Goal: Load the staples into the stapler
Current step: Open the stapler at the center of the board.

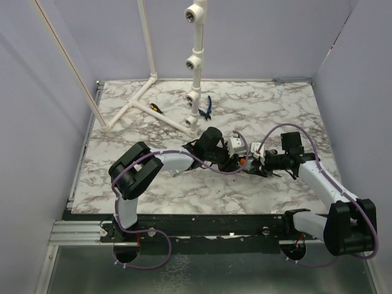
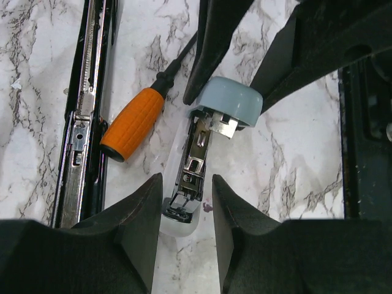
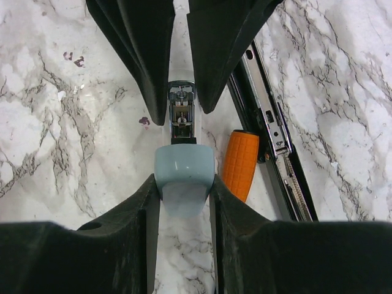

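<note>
A grey-veined white marble tabletop (image 1: 269, 116) is viewed whole from high above and behind its near edge. Its middle is viewed closely by both wrist cameras, faced towards each other; a small pale teal-capped stapler (image 2: 226, 101), an orange-handled screwdriver (image 2: 131, 125) and a slim black opened stapler (image 2: 82, 122) are shared by both.

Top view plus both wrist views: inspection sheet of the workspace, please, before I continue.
Surface: marbled tabletop, flat.
Job's things: small pale teal-capped stapler; black stapler lying open, metal channel showing; staples: nothing seen.
Clutter: orange-handled screwdriver beside the black stapler; blue-handled pliers; white pipe frame.
Grippers: right gripper, fingers clamped on the small stapler's teal end; left gripper, fingers straddling its other end, grip unclear.
Cables: purple cables loop along both arms.
Surroundings: grey walls.
</note>
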Robot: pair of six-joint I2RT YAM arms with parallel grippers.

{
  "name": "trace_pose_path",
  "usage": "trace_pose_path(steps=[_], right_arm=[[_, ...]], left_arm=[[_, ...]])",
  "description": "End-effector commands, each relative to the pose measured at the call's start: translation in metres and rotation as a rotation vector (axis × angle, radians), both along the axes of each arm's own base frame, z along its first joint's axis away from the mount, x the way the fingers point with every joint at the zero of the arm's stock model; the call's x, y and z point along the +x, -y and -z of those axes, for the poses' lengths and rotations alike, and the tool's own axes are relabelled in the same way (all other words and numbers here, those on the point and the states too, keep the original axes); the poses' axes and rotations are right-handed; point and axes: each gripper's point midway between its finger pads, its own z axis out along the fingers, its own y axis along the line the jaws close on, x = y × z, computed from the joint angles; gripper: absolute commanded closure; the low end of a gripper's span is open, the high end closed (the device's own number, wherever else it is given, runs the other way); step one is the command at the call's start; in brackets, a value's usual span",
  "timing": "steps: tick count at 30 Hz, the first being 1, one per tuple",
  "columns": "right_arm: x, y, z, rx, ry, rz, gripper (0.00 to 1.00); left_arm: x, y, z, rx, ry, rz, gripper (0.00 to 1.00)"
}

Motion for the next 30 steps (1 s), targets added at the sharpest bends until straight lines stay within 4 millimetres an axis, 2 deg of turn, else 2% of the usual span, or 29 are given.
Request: trace_pose_path(steps=[1,13,24,26,30], right_arm=[[0.0,0.013,0.016,-0.081,0.006,0.032,0.99],[0.002,0.01,0.012,-0.063,0.024,0.012,0.99],[0.006,-0.001,0.009,-0.031,0.0,-0.001,0.99],[0.008,-0.003,0.01,-0.033,-0.004,0.009,0.96],[0.014,-0.006,0.011,-0.031,-0.011,0.03,0.82]], left_arm=[[-0.001,0.009,-0.008,-0.065,-0.124,-0.017,0.61],[0.015,0.012,0.02,-0.018,-0.297,-0.176,0.61],[0.025,0.023,0.017,-0.034,-0.379,-0.242,0.61],[0.025,0.023,0.017,-0.036,-0.393,-0.255,0.61],[0.025,0.022,0.015,-0.042,-0.395,-0.279,0.63]])
